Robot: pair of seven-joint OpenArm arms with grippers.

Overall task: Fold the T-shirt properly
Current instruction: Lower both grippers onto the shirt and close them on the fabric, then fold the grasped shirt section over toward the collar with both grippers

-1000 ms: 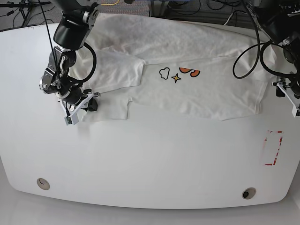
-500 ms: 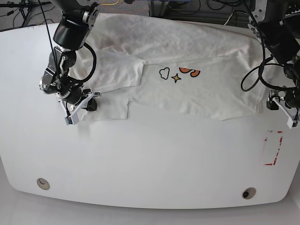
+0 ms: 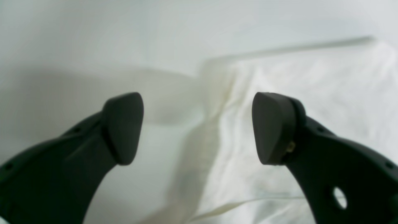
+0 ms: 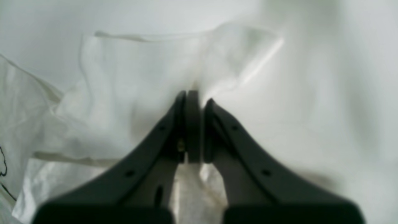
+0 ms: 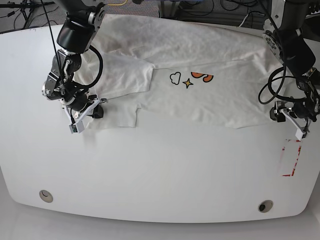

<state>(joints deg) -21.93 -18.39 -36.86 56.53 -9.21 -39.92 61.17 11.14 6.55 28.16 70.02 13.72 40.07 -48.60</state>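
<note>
The white T-shirt [image 5: 200,65] lies spread across the far half of the table, with its cloud and star print [image 5: 181,79] showing and one sleeve [image 5: 125,75] folded over. My right gripper [image 5: 96,111] is at the shirt's near-left corner. In the right wrist view it [image 4: 194,99] is shut on a pinch of the white cloth [image 4: 130,77]. My left gripper [image 5: 278,113] is at the shirt's near-right corner. In the left wrist view it [image 3: 197,127] is open, with the shirt's edge [image 3: 214,102] lying between the jaws and cloth [image 3: 311,109] spreading to the right.
The white table [image 5: 160,170] has a red-outlined rectangle mark [image 5: 291,157] near its right edge and two round holes [image 5: 46,196] [image 5: 265,206] near the front. Cables [image 5: 220,10] hang behind the far edge.
The arm on the right of the base view has moved down and left, bringing the open left gripper to the shirt's near-right corner. The right gripper has just closed on the cloth.
</note>
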